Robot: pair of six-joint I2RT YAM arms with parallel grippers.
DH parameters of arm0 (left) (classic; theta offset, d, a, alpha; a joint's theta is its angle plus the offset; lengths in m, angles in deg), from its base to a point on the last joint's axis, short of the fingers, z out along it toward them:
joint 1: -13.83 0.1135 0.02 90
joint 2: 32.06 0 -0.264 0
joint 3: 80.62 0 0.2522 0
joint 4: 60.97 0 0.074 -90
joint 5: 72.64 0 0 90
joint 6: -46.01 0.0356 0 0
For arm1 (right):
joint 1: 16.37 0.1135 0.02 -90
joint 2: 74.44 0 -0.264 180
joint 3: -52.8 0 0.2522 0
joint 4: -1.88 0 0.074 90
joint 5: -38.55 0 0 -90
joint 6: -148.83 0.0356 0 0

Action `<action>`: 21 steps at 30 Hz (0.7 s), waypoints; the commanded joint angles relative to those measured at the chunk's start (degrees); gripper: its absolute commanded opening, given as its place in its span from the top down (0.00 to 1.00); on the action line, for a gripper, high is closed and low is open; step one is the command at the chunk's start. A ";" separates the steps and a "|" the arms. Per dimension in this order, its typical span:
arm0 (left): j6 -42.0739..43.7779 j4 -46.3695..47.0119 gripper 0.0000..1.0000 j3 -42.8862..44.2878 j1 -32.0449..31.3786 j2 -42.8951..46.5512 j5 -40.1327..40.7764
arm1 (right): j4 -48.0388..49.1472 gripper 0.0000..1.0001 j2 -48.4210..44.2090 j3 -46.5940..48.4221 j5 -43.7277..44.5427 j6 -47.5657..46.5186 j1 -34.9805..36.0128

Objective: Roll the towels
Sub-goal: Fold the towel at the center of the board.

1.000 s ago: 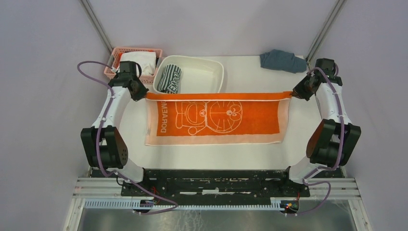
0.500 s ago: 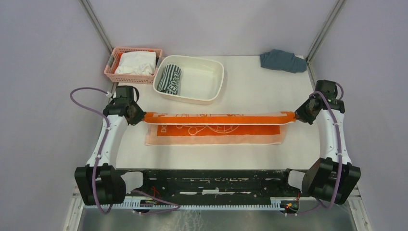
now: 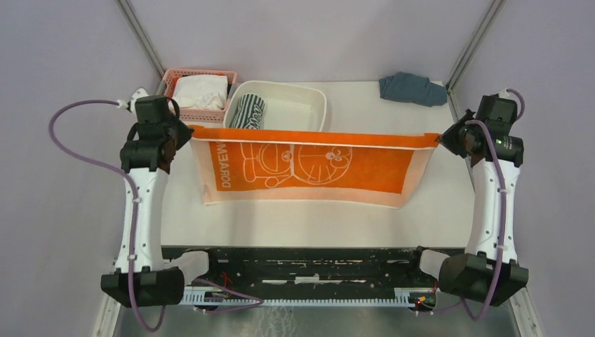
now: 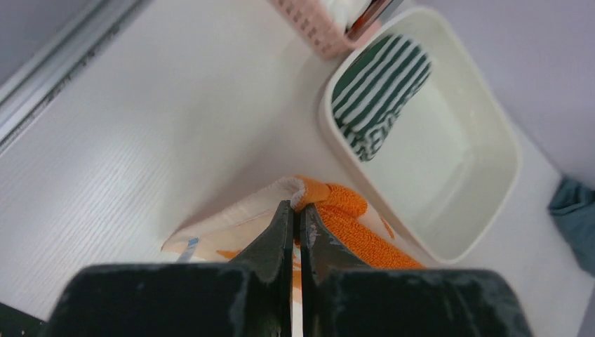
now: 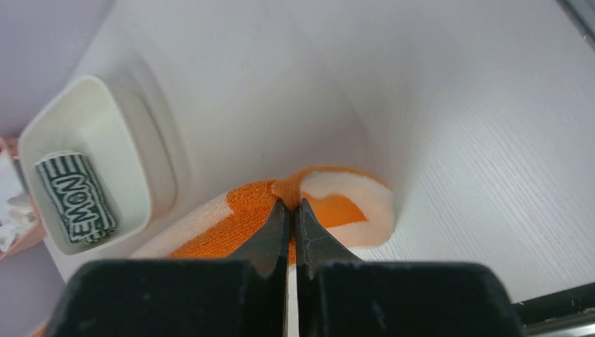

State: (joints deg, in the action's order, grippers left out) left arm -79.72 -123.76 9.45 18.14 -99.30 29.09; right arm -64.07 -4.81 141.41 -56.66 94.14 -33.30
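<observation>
The orange towel (image 3: 316,165) with white cartoon lettering hangs stretched in the air between both grippers, its lower edge sagging toward the table. My left gripper (image 3: 188,133) is shut on the towel's left top corner (image 4: 312,193). At the other end my right gripper (image 3: 440,139) is shut on the right top corner (image 5: 288,193). The green-and-white striped towel (image 3: 248,114) lies rolled up in the left end of the white tub (image 3: 309,98); both wrist views catch it too, striped towel (image 4: 379,91) and striped towel (image 5: 76,196).
A pink basket (image 3: 168,91) holding a white cloth (image 3: 200,91) stands at the back left beside the tub. A blue-grey cloth (image 3: 412,88) lies crumpled at the back right. Slanted frame posts rise at both back corners.
Both grippers pulled the towel's far edge toward the near side, folding it over, then lifted it high and back; the towel now hangs spread out in the air.
</observation>
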 commanded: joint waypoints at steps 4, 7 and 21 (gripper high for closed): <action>2.81 -4.12 0.97 14.37 0.47 8.94 12.93 | -7.41 1.00 -10.89 11.24 10.20 -2.96 3.02; 3.67 -7.17 0.97 18.71 -1.00 10.57 16.77 | -11.13 1.00 -14.70 14.26 16.58 -4.36 5.55; 7.19 -7.88 0.97 16.54 -7.48 12.43 23.93 | -14.07 1.00 -18.03 15.43 22.22 -4.59 9.69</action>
State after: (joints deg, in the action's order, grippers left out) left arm -76.88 -135.41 30.52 10.25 -85.00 48.34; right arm -79.26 -26.17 159.48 -41.01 90.95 -23.20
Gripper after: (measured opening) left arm 0.052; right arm 0.043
